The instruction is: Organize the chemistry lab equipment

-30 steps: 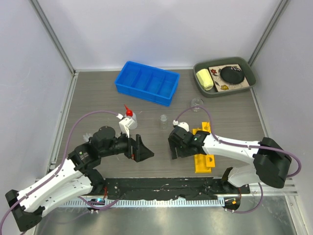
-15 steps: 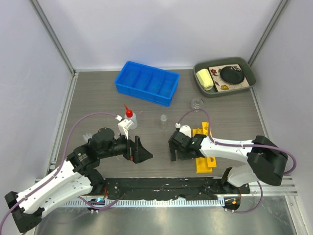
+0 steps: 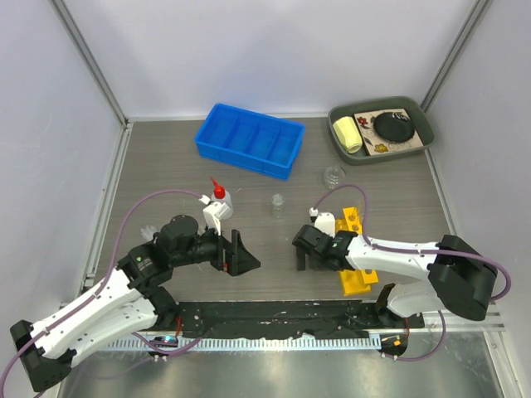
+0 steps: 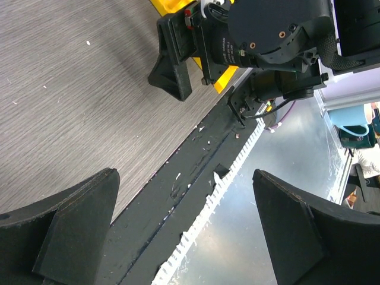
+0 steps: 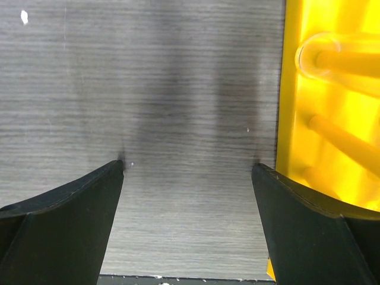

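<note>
the right jaws have drifted right, wide and empty, yellow rack (image 5: 297, 107) just outside them; left jaws wide too.

Right gripper (image 3: 300, 257) has shifted a bit to the right vs 1 s ago, jaws spread as before. Yellow test-tube rack (image 3: 357, 282) has slid right with it and looks slightly turned, far end now leaning left, though the arm covers its middle, so approx.
</note>
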Robot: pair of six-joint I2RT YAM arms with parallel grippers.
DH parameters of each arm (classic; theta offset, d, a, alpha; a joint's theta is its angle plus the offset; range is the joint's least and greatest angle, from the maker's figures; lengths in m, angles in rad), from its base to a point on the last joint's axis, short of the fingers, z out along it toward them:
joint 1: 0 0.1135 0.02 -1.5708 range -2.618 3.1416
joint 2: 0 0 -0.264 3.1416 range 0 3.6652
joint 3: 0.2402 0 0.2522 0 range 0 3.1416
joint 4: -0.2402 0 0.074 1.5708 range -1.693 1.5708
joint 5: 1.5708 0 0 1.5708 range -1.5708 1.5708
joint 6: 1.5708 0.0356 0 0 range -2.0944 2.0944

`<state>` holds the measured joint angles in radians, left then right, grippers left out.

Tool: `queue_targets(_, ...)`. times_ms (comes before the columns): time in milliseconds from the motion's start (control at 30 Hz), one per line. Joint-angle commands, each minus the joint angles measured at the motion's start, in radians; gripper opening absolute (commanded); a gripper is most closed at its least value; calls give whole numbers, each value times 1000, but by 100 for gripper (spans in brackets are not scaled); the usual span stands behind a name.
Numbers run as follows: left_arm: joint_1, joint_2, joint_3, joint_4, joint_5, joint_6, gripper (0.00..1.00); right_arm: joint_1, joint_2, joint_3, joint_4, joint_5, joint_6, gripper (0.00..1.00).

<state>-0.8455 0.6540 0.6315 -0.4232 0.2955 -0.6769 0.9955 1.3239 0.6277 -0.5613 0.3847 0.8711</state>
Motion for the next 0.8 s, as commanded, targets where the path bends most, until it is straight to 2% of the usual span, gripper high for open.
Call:
queue_targets(0, 3, 4, 4, 34, 7, 0, 100, -38, 89, -30, -37, 37, 35, 95)
queue_targets(267, 3, -5, 7, 18, 1, 2, 100, -156, 136, 4, -12, 3, 5, 95)
queue_targets(500, 3, -7, 7, 18, 1, 5, 100, -192, 138, 18, -19, 0, 8, 95)
queue_targets(767, 3, -17, 4, 24, 2, 5, 100, -251, 22, 33, -130, 51, -15, 96)
